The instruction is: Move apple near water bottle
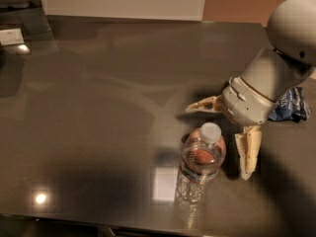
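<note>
The water bottle [199,168] stands upright on the dark table [98,112] near its front edge; it is clear, with a white cap. The apple [200,157] shows only as a red patch seen through the bottle's upper body, directly behind it and close against it. My gripper [217,141] hangs just behind and to the right of the bottle. It is open, with one finger [203,104] pointing left behind the bottle and the other [247,154] pointing down on the bottle's right. It holds nothing.
A blue snack bag [291,106] lies at the right edge, partly behind my arm. A small white object [11,35] sits at the far left back. The table's front edge runs just below the bottle.
</note>
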### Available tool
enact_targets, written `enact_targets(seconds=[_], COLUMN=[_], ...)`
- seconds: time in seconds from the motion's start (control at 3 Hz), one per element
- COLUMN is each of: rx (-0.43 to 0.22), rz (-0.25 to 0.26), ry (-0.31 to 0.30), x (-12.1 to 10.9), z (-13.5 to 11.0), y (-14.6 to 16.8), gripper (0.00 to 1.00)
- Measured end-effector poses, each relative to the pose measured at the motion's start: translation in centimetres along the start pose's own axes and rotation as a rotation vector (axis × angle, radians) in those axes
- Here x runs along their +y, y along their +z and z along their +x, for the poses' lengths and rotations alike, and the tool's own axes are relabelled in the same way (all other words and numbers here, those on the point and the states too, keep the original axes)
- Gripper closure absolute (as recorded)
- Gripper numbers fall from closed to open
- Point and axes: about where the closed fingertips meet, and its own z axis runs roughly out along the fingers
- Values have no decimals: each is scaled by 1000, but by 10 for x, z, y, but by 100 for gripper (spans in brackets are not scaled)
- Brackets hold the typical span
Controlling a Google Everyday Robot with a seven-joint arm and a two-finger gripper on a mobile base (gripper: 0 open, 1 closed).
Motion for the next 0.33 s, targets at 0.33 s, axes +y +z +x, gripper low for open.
enact_targets(seconds=[0.33], rx=[0], rz=[0], ry=[0], x=[0], z=[0], y=[0], gripper=[0])
